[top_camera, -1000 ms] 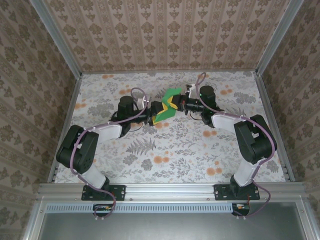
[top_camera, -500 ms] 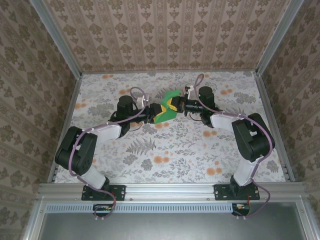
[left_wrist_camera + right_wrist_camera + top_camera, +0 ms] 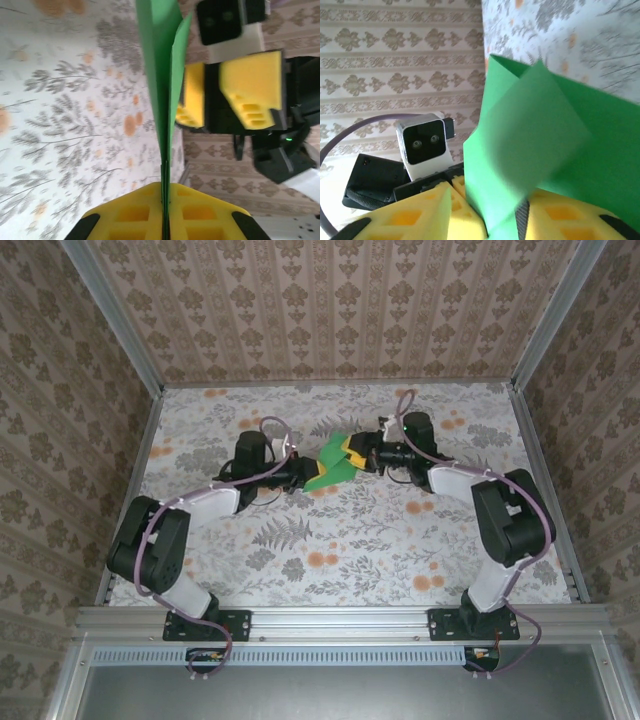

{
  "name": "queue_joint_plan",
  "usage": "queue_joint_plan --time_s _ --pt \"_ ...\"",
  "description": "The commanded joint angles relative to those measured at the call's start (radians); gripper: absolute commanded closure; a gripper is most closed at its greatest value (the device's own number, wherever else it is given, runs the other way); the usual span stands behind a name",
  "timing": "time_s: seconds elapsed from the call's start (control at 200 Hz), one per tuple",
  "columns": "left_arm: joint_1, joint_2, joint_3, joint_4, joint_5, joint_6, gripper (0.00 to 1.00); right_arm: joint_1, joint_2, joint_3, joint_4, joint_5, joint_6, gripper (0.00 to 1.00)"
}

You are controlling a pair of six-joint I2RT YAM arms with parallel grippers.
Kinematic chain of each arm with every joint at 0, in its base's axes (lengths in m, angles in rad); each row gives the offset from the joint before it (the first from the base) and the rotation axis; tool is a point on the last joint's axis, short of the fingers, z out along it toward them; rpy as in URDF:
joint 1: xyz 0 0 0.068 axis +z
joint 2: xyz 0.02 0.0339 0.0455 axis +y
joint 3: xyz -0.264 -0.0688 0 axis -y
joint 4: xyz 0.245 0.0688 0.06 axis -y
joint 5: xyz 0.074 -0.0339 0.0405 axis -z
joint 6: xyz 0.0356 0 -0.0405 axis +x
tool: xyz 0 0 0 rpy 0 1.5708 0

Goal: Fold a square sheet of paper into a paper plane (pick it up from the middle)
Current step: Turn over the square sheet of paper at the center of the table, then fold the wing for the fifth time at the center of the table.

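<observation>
— Above the far middle of the table (image 3: pixel 300 540), where does the green sheet of paper (image 3: pixel 328 465) sit?

— It hangs in the air between the tips of the two arms, clear of the tabletop. It is partly folded, with layers overlapping.

— Which tool has it?

— The left gripper (image 3: pixel 164 200). Its wrist camera sees the sheet edge-on, running straight out from between the yellow pads (image 3: pixel 130 215). These are pressed together on the sheet's near edge with no gap.

— And the other one?

— The right gripper (image 3: pixel 352 452) faces the left one from the right, just beside the sheet's far-right end. Its jaws stand apart. The left wrist view shows a dark gap between its two yellow fingers (image 3: pixel 250 92). The paper's edge lies against or just in front of the left-hand one; whether they touch cannot be told. In its own wrist view a folded part of the sheet reaches down between the fingers, and neither is visibly pressing on it.

— How does the sheet lie?

— From above it slants from near-left, at the left gripper, to far-right, at the right gripper.
</observation>
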Motion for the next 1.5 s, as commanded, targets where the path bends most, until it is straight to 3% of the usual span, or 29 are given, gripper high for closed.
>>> queue_joint_plan --time_s 0.0,0.065,0.135,0.37,0.44,0.535,0.64,0.835,0.96,1.095,1.34,1.495 --pt "0.01 -0.071 0.143 -0.549 -0.195 0.372 0.9 -0.018 -0.121 0.026 -0.347 0.138 -0.258 0.48" --pt "0.001 -0.076 0.229 -0.796 -0.395 0.511 0.9 -0.018 -0.164 0.037 -0.467 0.227 -0.344 0.4" --pt "-0.036 -0.075 0.292 -0.954 -0.565 0.586 0.9 -0.018 -0.201 0.035 -0.537 0.309 -0.4 0.34" --pt "-0.172 0.018 0.504 -1.286 -1.137 0.644 0.89 -0.018 -0.262 -0.006 -0.601 0.467 -0.446 0.27" --pt "-0.216 0.088 0.564 -1.358 -1.272 0.622 0.88 -0.018 -0.261 -0.015 -0.605 0.48 -0.445 0.27" --pt "-0.257 0.189 0.624 -1.407 -1.346 0.589 0.86 -0.016 -0.261 -0.027 -0.607 0.495 -0.441 0.27" --pt "-0.294 0.275 0.674 -1.386 -1.291 0.57 0.78 -0.016 -0.263 -0.047 -0.604 0.512 -0.433 0.27" --pt "-0.298 0.276 0.66 -1.155 -0.963 0.571 0.36 -0.014 -0.26 -0.089 -0.584 0.504 -0.416 0.28" --pt "-0.241 0.198 0.599 -1.039 -0.824 0.553 0.16 0.009 -0.246 -0.092 -0.57 0.508 -0.416 0.31" --pt "-0.137 0.088 0.494 -0.949 -0.754 0.523 0.01 0.124 -0.181 -0.031 -0.581 0.55 -0.424 0.39" --pt "0.096 -0.104 0.29 -0.903 -0.777 0.479 0.0 0.41 0.028 0.196 -0.606 0.639 -0.417 0.58" --pt "0.221 -0.179 0.192 -0.884 -0.73 0.457 0.0 0.517 0.179 0.356 -0.65 0.655 -0.407 0.66"
